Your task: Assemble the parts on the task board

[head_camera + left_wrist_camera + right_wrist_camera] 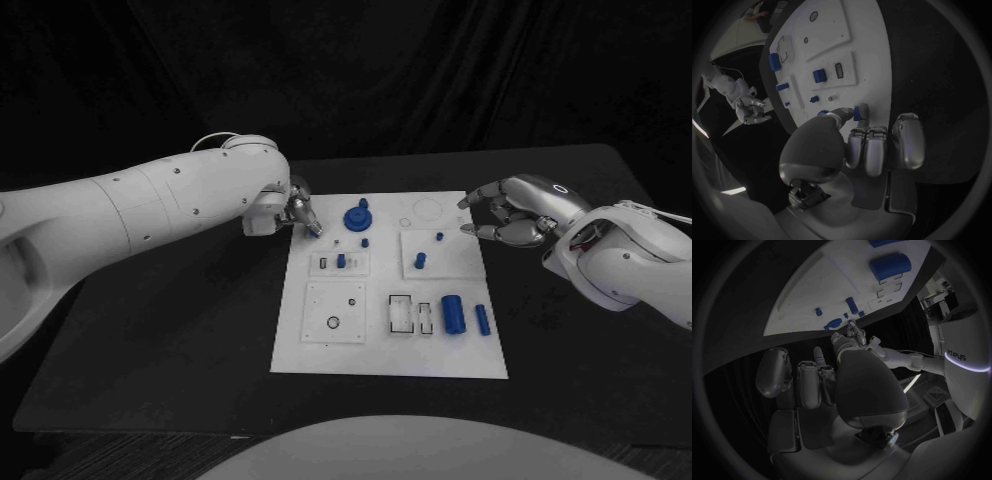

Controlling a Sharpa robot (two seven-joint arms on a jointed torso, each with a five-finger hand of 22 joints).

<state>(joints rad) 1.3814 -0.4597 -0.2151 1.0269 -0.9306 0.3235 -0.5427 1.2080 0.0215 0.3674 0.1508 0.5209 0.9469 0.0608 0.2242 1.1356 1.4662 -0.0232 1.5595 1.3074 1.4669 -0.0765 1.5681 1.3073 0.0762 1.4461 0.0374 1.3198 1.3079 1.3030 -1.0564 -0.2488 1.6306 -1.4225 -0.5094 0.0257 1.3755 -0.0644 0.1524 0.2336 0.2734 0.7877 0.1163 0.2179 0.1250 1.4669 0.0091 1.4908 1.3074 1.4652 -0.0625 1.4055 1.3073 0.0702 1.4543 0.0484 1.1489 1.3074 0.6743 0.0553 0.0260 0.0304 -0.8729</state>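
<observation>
A robotics lab, set up for testing. A black table [159, 350] stands against a black curtain backdrop [433, 70], and a white task board [389, 350] with small blue parts [451, 316] lies squarely in its middle. Two white robot arms [130, 215] reach over it, more test bench than workshop.

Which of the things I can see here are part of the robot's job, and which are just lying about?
Part of the job:
- white rectangular task board
- large blue cylinder part
- slim blue bar part
- round blue stepped part
- small blue piece pinched by the left hand
- right hand, holding nothing

Just there:
- black table
</observation>
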